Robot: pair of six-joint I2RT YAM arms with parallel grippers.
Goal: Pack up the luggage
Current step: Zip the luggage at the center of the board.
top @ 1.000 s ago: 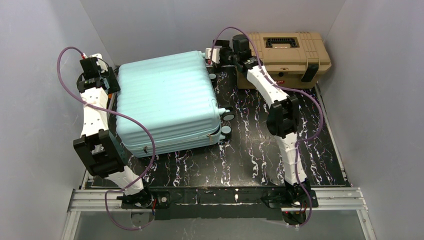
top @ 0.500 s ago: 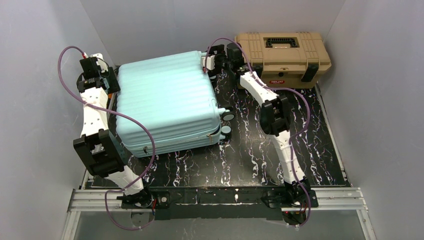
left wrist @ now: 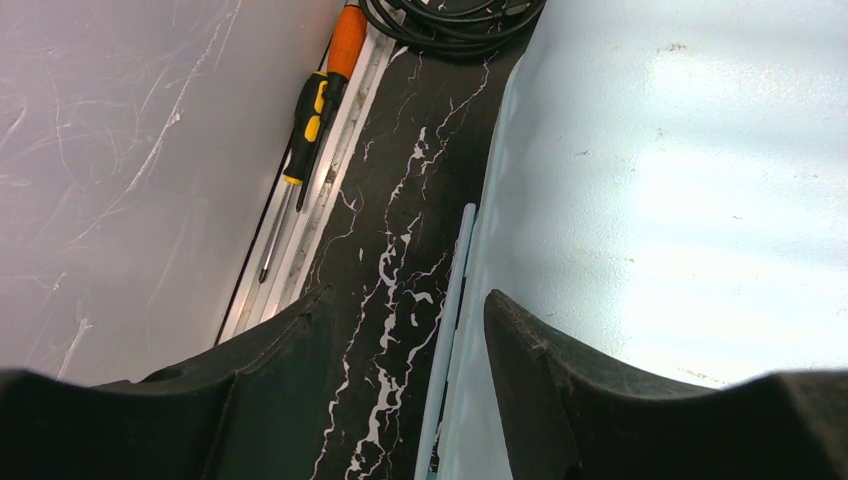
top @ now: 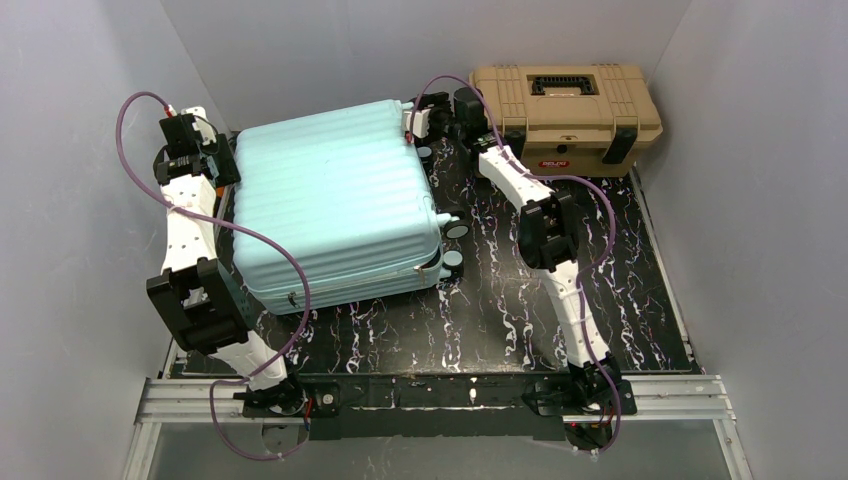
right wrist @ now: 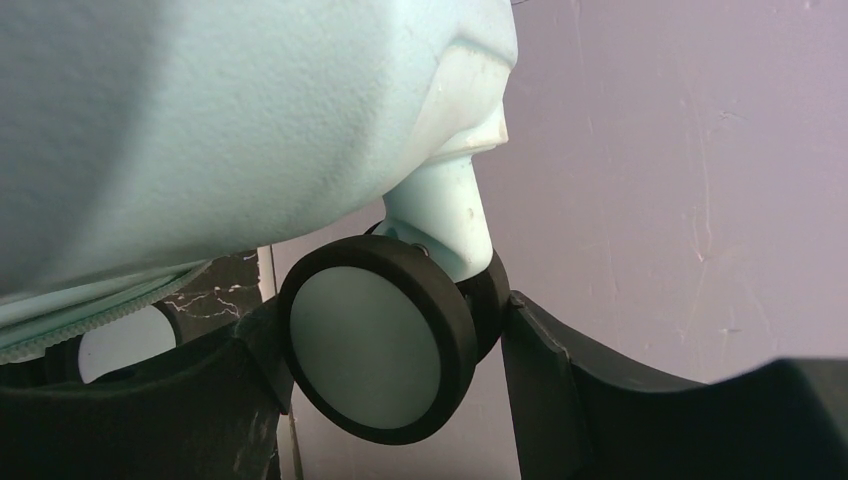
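The luggage [top: 335, 200] lies closed and flat on the left half of the black marbled desk [top: 500, 310], ribbed shell up. Its wheeled end points right, and its left edge is partly covered by the left arm. With the lid down, nothing of the inside can be seen.

The left gripper [left wrist: 405, 300] is at the far left corner of the case with its jaws spread. The pale rim of the shell and a strip of desk run up between the two fingers, and neither finger visibly clamps anything. Its fingertips are hidden from above by the wrist.

The right gripper [right wrist: 392, 300] is at the far right corner with its jaws spread wide on either side of a black wheel [right wrist: 375, 335] with a pale hub. The fingers [right wrist: 545, 380] sit very close to the caster, but it is not clear whether they touch it.

A tan toolbox [top: 565, 105] stands closed at the far right, apart from the case. In the left wrist view, screwdrivers [left wrist: 312, 105] with orange and yellow-black handles lie along the desk's rail by the wall. A coil of black cable [left wrist: 450, 25] is cut off at the top of that view.
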